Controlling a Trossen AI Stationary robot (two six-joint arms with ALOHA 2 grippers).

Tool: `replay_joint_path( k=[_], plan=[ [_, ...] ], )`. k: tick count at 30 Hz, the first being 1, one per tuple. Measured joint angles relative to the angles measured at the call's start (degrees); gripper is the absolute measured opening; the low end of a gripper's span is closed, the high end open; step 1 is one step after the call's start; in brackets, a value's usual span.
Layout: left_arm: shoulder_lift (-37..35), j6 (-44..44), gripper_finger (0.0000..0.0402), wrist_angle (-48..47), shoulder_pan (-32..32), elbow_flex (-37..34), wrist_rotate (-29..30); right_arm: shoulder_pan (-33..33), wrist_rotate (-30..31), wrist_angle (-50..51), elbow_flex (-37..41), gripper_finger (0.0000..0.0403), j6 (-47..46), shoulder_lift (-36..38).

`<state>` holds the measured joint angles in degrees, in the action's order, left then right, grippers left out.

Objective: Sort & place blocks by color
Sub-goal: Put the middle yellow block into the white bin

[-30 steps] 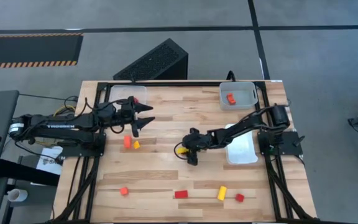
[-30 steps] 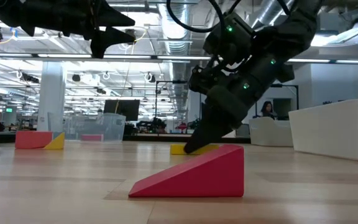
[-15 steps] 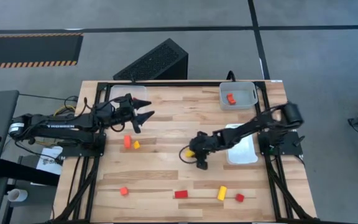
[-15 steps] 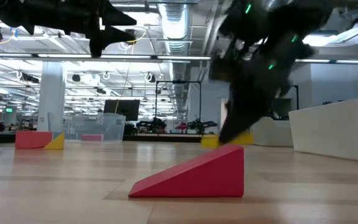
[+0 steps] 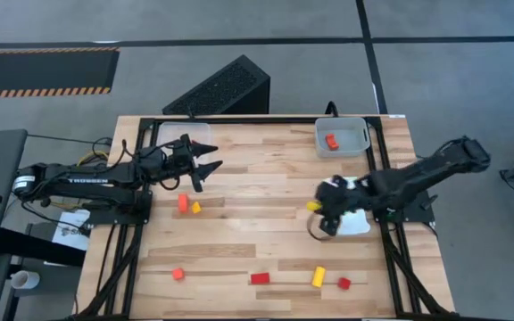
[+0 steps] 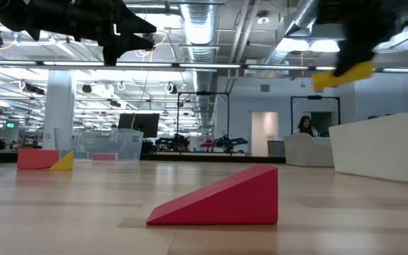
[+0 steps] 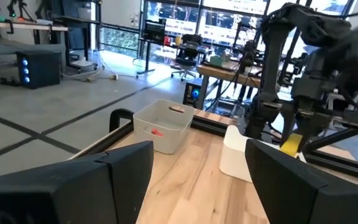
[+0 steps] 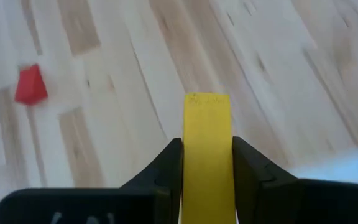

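Gripping a yellow block point(image 8: 207, 149) between its two fingers, the right gripper point(image 5: 321, 212) hangs above the table point(image 5: 257, 178), just beside the white tray point(image 5: 355, 218) at the right edge; in the low view the block point(image 6: 343, 75) shows well clear of the wood, and in the left wrist view it point(image 7: 291, 144) sits near that white tray point(image 7: 234, 155). The left gripper point(image 5: 205, 166) hovers over the table's far left part with its fingers spread apart and nothing between them, close to the clear tray point(image 5: 186, 135) in the far left corner. Below it on the wood lie an orange block point(image 5: 183, 203) and a small yellow block point(image 5: 196, 209), just beside each other. The grey tray point(image 5: 342, 136) at the far right holds one red block point(image 5: 331, 141). Along the near edge sit a small red block point(image 5: 178, 274) on the left, a red wedge point(image 5: 260, 278) near the middle, a yellow cylinder point(image 5: 319, 276) and another red block point(image 5: 344, 283) to its right. The wedge point(image 6: 222, 198) fills the foreground of the low view. The right wrist view also catches a red block point(image 8: 30, 85) on the wood, well apart from the held one.
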<state>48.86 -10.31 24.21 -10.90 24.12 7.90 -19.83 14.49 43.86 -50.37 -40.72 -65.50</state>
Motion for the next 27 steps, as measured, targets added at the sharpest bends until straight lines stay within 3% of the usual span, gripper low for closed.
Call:
replay_joint_path(
  k=[7, 15, 27],
  plan=[
    [0.0, -2.65, 0.0242, -0.05, 0.0, 0.0, 0.0, -10.4, 10.21, 17.46, 0.02, 0.0105, -22.68, 2.15],
    [-0.01, -3.77, 0.0242, -0.06, 0.82, 0.0, 0.38, -14.76, 11.57, 16.57, 10.15, 0.01, -40.16, 2.23],
    [-0.02, 0.23, 0.0242, 2.79, 0.7, 0.0, 1.79, -10.79, 11.57, 2.6, 26.09, 0.0113, -41.52, 14.4]
  ],
)
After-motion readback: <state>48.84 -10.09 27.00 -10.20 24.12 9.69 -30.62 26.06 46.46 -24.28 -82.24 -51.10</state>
